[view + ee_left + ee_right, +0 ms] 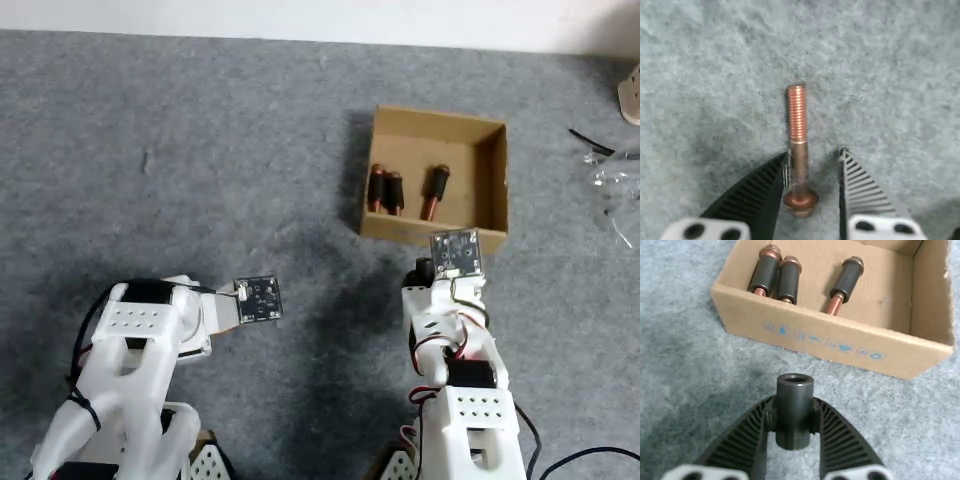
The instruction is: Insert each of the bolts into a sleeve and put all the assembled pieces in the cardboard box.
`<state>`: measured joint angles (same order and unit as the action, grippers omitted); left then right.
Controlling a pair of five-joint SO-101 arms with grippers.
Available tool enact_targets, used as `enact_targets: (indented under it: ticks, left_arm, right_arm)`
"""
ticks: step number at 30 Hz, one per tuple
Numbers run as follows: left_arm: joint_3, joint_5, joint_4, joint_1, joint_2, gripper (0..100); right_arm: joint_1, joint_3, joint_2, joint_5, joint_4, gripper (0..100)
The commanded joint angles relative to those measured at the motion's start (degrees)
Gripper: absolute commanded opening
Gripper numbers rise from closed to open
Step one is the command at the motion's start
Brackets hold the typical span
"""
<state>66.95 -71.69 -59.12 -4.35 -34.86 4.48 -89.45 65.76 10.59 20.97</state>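
A copper bolt [797, 131] lies on the grey carpet, its head toward the wrist. My left gripper [815, 152] is open and straddles the bolt; one finger [760, 192] touches the shank, the other stands apart from it. My right gripper [795, 405] is shut on a dark sleeve [795, 386], held with its bore facing up. The box [490, 180] holds three assembled pieces [388, 190], bolts inside sleeves. The left arm [150, 325] sits at the lower left. Just in front of the box's near wall is the right arm [450, 320].
Grey carpet covers the table. Clear plastic and dark wires [610, 170] lie at the right edge, beside the box. A pale object [630, 95] pokes in at the upper right corner. Open carpet stretches to the left of the box.
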Motion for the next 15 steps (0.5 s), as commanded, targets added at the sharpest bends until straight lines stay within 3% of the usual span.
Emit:
enact_targets:
  ticks: [1,15]
  left_arm:
    - [0.1,-0.8,0.6,-2.0,-0.4,16]
    - [5.7,-0.7,6.5,-1.9,-0.3,16]
  right_arm:
    - [-0.3,0.4,1.1,0.8,-2.2,0.5]
    - [-0.3,0.4,1.1,0.8,-2.2,0.5]
